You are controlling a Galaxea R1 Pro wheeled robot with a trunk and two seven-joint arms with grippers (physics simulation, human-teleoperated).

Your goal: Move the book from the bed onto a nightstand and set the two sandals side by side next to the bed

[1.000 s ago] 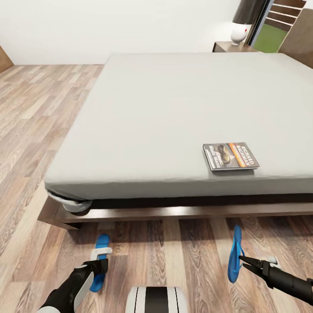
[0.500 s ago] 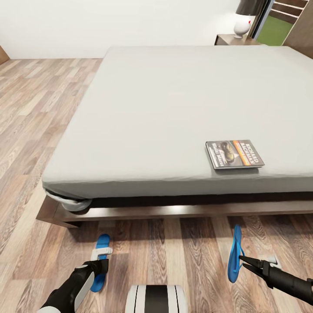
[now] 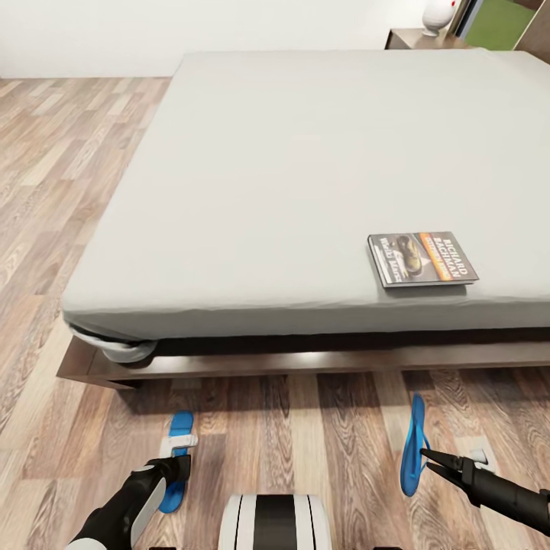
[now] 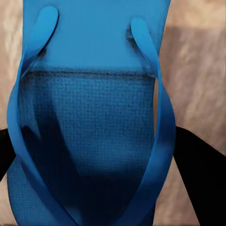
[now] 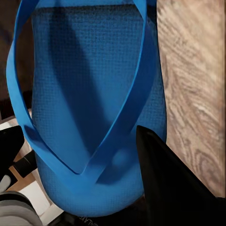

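One grey bed on brown plank floor

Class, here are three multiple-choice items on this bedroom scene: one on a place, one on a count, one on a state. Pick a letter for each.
1. Where does the book lie?
A. on the bed, near its front edge
B. on the floor
C. on the nightstand

2. How many blue sandals are there?
A. one
B. two
C. three

3. What is the right gripper doing?
A. hanging empty
B. holding the book
C. gripping a sandal

Answers: 1 A, it rests on the grey cover. 2 B, one at each gripper. 3 C, its fingers pinch the sandal on edge.
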